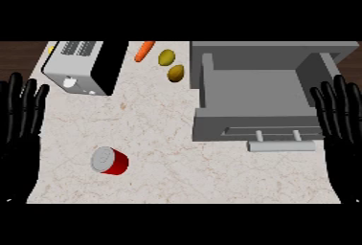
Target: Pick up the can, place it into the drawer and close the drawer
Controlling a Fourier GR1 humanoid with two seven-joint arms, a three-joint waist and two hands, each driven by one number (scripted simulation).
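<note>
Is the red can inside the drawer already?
No, the red can stands on the counter to the left, away from the open grey drawer, which has nothing in it.

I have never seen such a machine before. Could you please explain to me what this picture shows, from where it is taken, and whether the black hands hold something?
The picture is taken from the robot's head, looking steeply down at a marble counter. The left hand and the right hand rest open at the two edges, fingers up, and hold nothing. A red can stands near the left hand. At the right is a grey drawer, pulled open, with a handle at its front. At the back lie a toaster, a carrot and two brownish round pieces of food. The can is not yet in the drawer.
</note>
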